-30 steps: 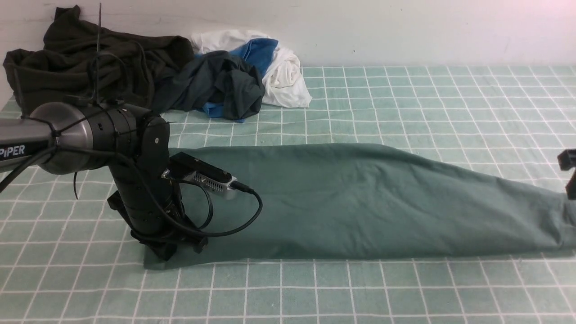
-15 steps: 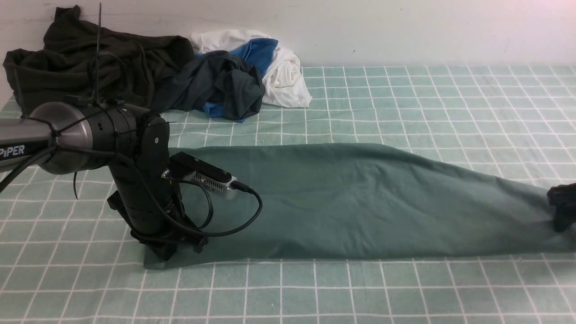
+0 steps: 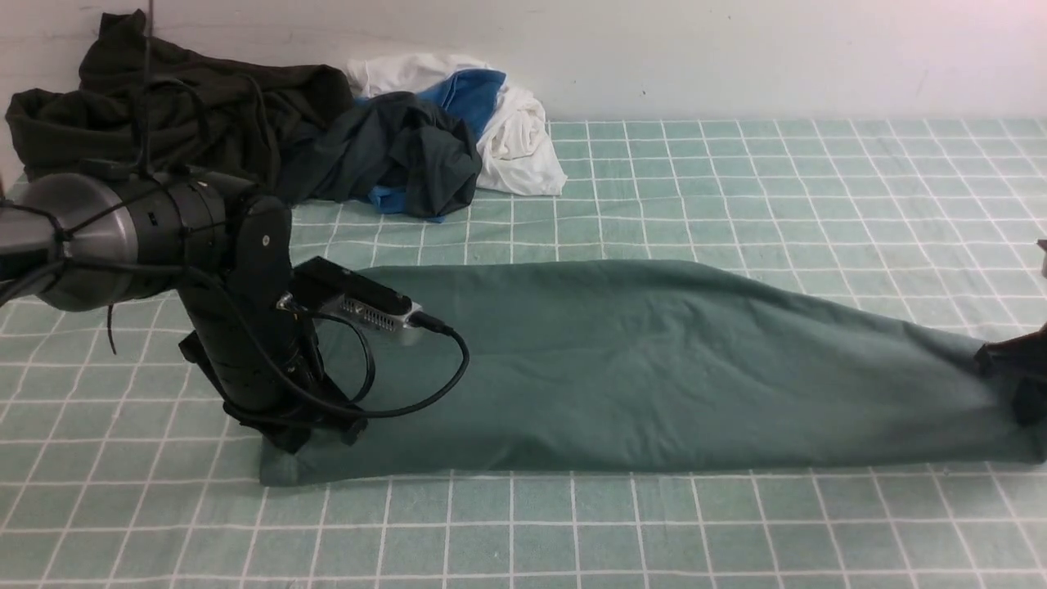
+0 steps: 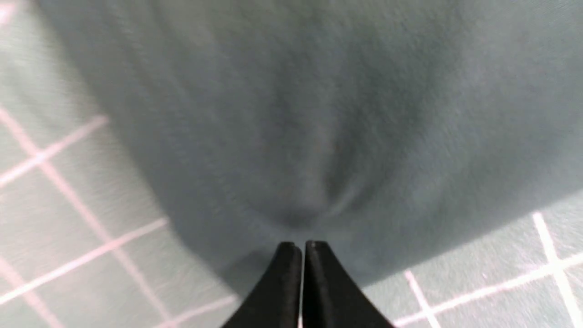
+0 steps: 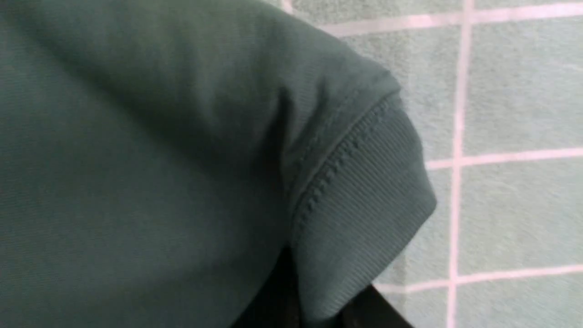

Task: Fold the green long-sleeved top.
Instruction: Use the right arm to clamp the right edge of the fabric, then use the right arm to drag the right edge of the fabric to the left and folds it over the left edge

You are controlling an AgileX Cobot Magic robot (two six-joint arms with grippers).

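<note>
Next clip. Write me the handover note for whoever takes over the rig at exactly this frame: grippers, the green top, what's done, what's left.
Left gripper: shut, pinching the left end of the green long-sleeved top.
Right gripper: looks closed on the ribbed edge at the top's right end.
Top: lies as a long narrow band across the checked cloth.
Other clothes: piled at the back left, apart from it.
Done: apparently the lengthwise fold; no sleeves stick out.
Left: probably bring one end over the other, then release.
</note>
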